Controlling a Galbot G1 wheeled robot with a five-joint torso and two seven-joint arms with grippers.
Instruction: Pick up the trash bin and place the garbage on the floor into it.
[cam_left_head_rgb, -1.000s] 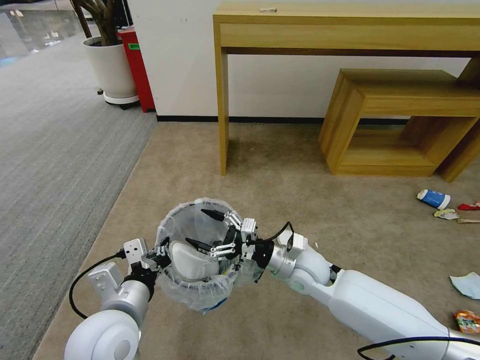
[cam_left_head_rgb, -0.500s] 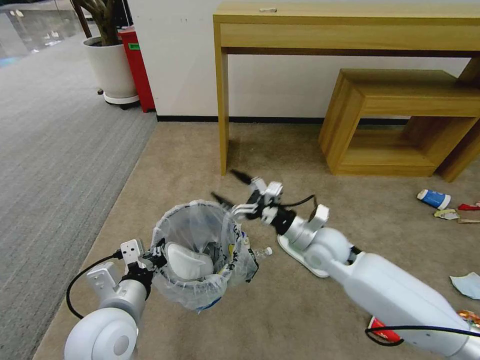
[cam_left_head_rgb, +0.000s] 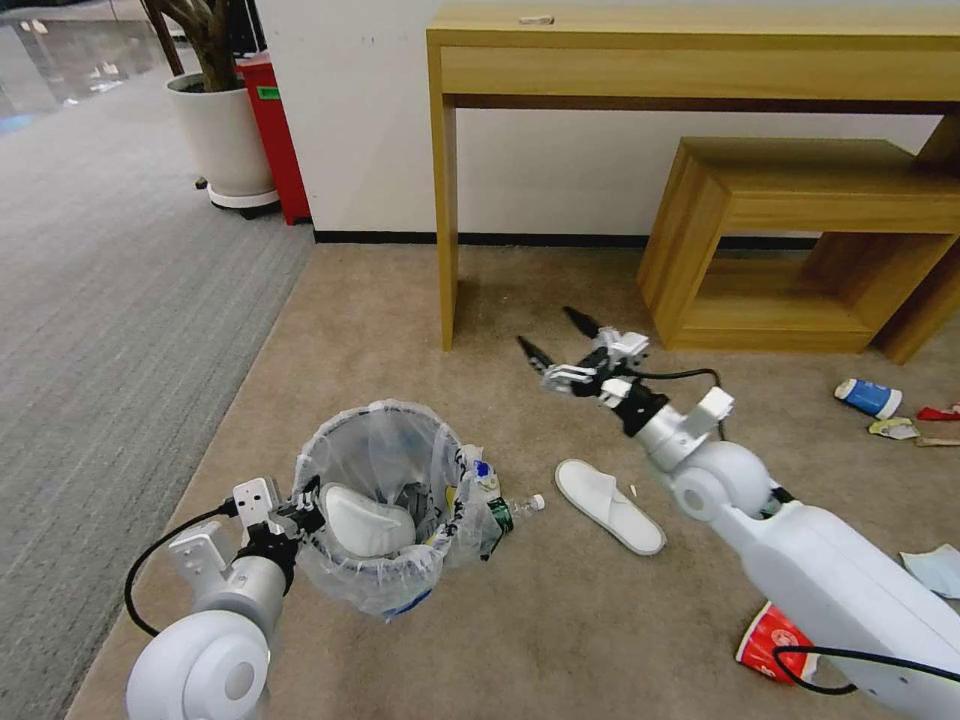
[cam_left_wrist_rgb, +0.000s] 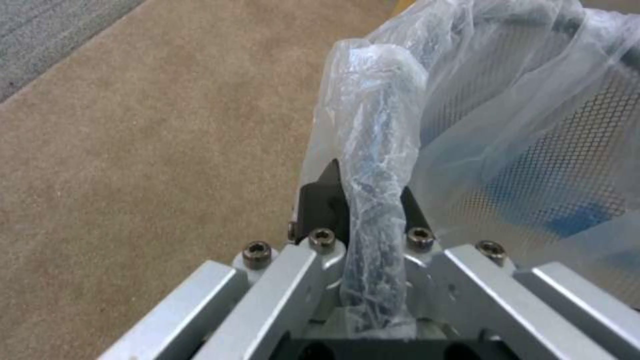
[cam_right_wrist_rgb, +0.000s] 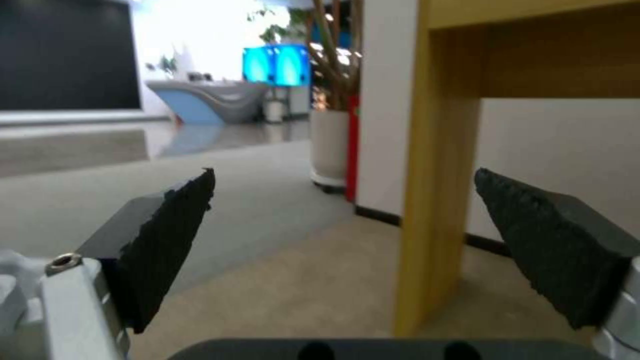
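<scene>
Left gripper (cam_left_head_rgb: 300, 517): fingers clamped on trash bin (cam_left_head_rgb: 375, 590) rim, your 7 o'clock, one slipper inside. Loose slipper (cam_left_head_rgb: 610, 505), 5 o'clock, on floor: your next pick, likely. Right gripper (cam_left_head_rgb: 560, 345): fingers apart, empty, 1 o'clock; lower it.

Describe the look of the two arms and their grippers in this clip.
Both arms are glossy white with rounded joints and silver metal wrists. A looping black cable runs along each. The left gripper and right gripper have bare aluminium linkages with hex bolts, a white block at the wrist, and black, pointed, textured fingertips.
</scene>
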